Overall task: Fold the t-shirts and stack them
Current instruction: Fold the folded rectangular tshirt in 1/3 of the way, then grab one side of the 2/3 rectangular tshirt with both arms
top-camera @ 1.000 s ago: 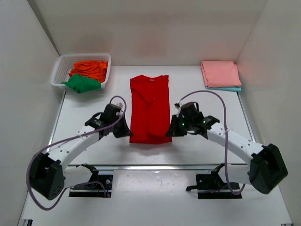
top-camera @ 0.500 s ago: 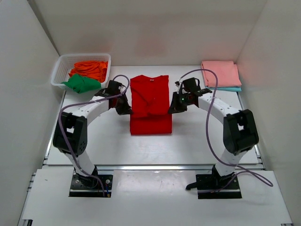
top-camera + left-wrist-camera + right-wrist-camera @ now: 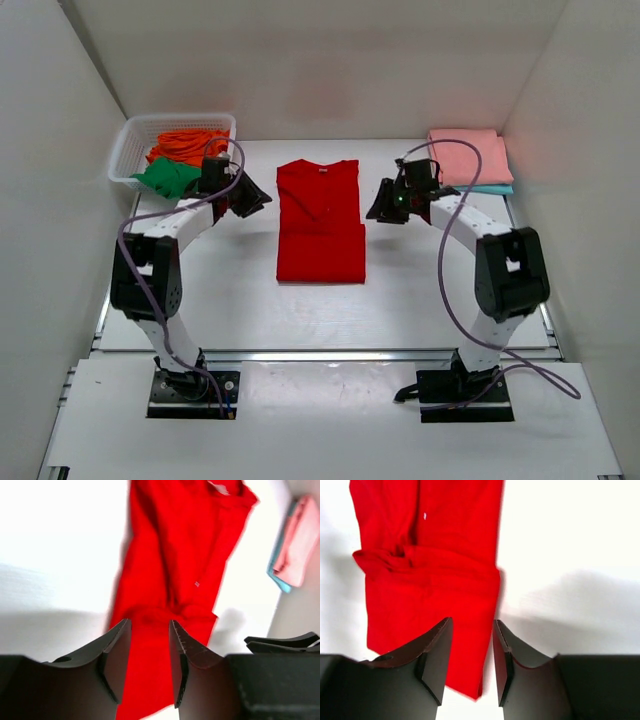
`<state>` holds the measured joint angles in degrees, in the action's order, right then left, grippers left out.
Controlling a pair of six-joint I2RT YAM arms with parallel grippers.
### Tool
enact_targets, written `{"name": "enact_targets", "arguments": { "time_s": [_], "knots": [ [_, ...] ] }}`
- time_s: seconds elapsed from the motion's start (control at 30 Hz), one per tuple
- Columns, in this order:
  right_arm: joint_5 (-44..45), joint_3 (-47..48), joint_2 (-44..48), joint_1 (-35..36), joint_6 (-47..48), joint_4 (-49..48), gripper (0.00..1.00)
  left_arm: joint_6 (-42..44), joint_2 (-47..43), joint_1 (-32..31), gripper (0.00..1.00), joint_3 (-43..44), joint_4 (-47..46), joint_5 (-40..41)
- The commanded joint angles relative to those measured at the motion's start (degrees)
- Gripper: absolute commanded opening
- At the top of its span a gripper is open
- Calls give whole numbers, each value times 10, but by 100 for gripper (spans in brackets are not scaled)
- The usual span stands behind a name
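Red t-shirt (image 3: 320, 220) lies mid-worktop (image 3: 200, 290): soft cloth, long rectangle, near end doubled over, creased. Jaws of both arms flank its far half, narrowly parted, gripping nothing. White lattice basket (image 3: 122, 160) far left holds crumpled orange shirt (image 3: 190, 145) and green shirt (image 3: 170, 178). Far right, folded salmon pink shirt (image 3: 468, 155) lies atop light blue shirt (image 3: 490, 188).

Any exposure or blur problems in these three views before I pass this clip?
Top external: evenly lit and sharp, only soft shadows. Left wrist: table blown out to white, red t-shirt smeared and soft. Right wrist: table overexposed too, but the garment's folds read crisply.
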<state>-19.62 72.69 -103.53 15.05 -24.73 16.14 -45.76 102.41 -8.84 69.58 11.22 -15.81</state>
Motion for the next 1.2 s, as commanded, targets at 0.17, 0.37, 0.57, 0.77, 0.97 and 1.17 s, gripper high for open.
{"name": "enact_targets", "arguments": {
  "time_s": [0.17,0.37,0.57,0.77,0.97,1.17],
  "knots": [
    [98,-197,175,46,-79,-46,36,37,-177,-109,52,-205,12,77],
    [194,-308,241,158,-137,-35,39,4,-252,-192,53,-321,18,198],
    [202,-346,228,188,-168,-87,46,-24,-251,-210,54,-338,-20,218],
    [176,-343,201,178,-168,-116,47,-58,-244,-217,52,-355,-61,228],
    [154,-338,162,170,-163,-141,44,-61,-197,-217,50,-329,-65,217],
    [113,-324,135,165,-155,-149,0,-75,-175,-224,7,-341,-49,206]
  ]
}}
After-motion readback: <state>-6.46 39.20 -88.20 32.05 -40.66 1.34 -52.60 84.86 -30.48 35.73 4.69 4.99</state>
